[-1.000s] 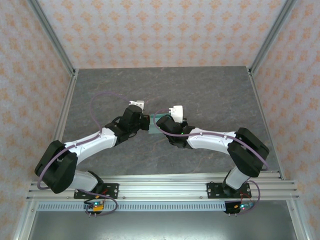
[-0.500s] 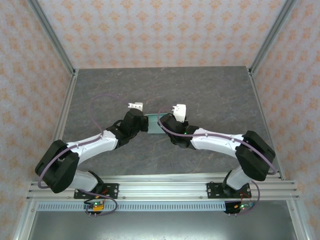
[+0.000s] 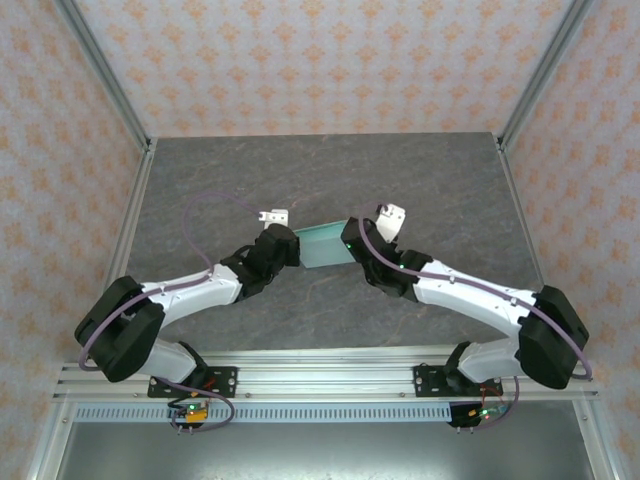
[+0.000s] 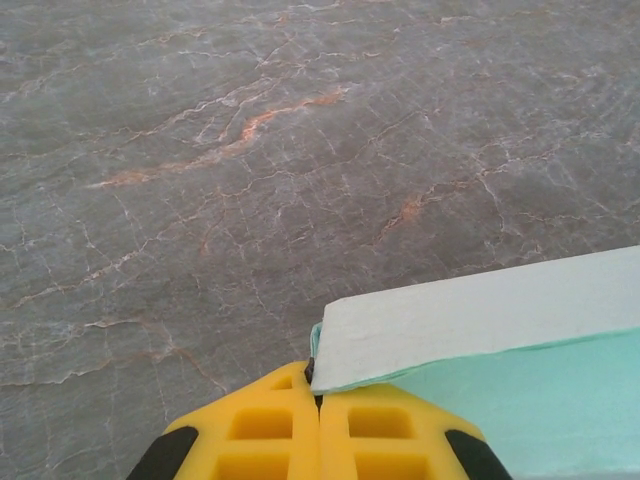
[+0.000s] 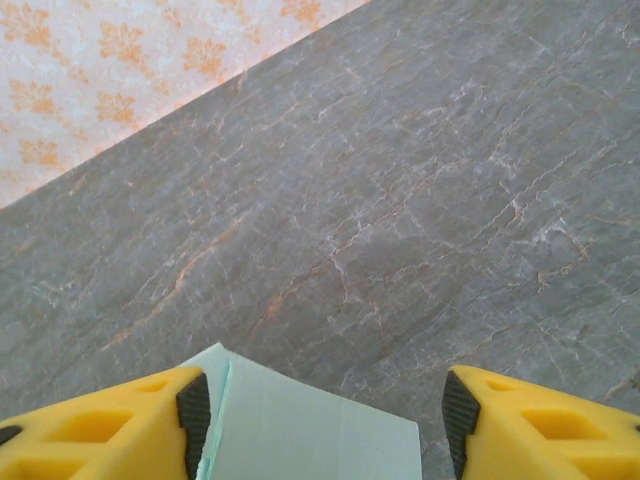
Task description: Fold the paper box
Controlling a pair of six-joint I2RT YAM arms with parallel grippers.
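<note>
Paper box [image 3: 322, 246] of pale mint-green thin card, partly folded up, at mid-table between the two wrists. In the left wrist view the paper box [image 4: 480, 320] shows a paler upper face over a deeper mint face, its corner entering the seam between the yellow fingers [image 4: 250, 430]. The left gripper [image 4: 318, 400] is clenched on that corner. In the right wrist view the right gripper [image 5: 322, 395] is released, jaws wide apart, with the paper box [image 5: 300, 430] lying between them, close beside the left-hand finger [image 5: 150, 420]. From above, both white arms rise from the aluminium rail [image 3: 330, 365] and lean inward, left gripper [image 3: 293, 247] and right gripper [image 3: 350, 240] at opposite ends of the card. Beyond lie the grey marble-patterned tabletop [image 3: 420, 180] and the orange-patterned wall [image 3: 330, 60].
</note>
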